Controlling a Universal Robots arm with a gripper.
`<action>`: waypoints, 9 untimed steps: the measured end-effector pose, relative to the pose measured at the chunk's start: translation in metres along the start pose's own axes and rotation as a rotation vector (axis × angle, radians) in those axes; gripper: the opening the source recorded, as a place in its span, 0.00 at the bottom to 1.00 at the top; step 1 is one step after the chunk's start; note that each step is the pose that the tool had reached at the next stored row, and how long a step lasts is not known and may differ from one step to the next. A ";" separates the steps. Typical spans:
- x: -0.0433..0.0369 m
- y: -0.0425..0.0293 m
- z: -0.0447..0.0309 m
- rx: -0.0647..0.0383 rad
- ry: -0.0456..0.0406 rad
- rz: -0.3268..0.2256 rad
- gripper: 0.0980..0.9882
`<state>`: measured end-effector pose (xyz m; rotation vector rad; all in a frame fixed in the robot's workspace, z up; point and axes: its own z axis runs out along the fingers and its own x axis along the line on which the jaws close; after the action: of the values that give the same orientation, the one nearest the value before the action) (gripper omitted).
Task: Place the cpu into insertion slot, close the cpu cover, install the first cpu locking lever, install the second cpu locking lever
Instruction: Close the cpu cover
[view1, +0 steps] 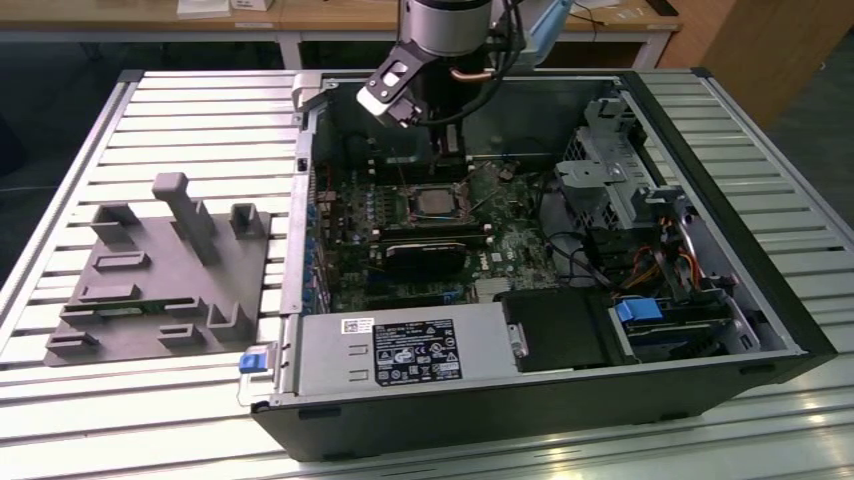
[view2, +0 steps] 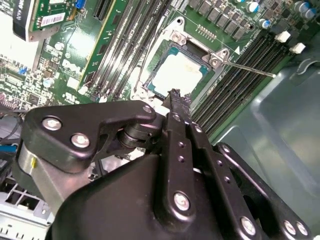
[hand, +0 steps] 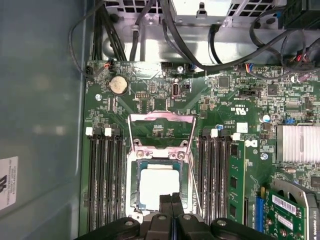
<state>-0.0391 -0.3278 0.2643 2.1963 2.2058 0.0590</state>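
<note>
- Silvery ribbed metal slats formed the table (view1: 200, 110), and a wooden desk (view1: 347, 15) ran along the far side of the room.
- On the slats a black computer case (view1: 534, 410) lay open. A grey moulded fixture (view1: 160, 270) sat apart from it at the exterior view's left.
- Inside the case, long black memory slots (hand: 105, 175) flanked the insertion slot (hand: 134, 185) on the green circuit board (hand: 220, 110). Black cables (hand: 200, 60) looped beyond it.
- The cpu (hand: 159, 186) lay flat in the insertion slot, pale face up, its edges parallel to the memory slots.
- The cpu cover (hand: 161, 117) stood swung open on the side of the slot away from the gripper, with green board showing through its window.
- A thin locking lever (view2: 250, 68) slanted out across the memory slots.
- The gripper (hand: 171, 201) hung over the edge of the cpu with its fingers pressed together, gripping nothing.
</note>
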 end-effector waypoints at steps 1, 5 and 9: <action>0.0000 0.0001 -0.0022 0.000 0.0004 0.000 0.01; -0.0003 0.0005 -0.0077 0.001 0.0082 0.000 0.01; -0.0003 0.0024 -0.0076 0.002 0.0280 0.001 0.01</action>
<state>-0.0371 -0.3282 0.2719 2.2115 2.2197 0.0882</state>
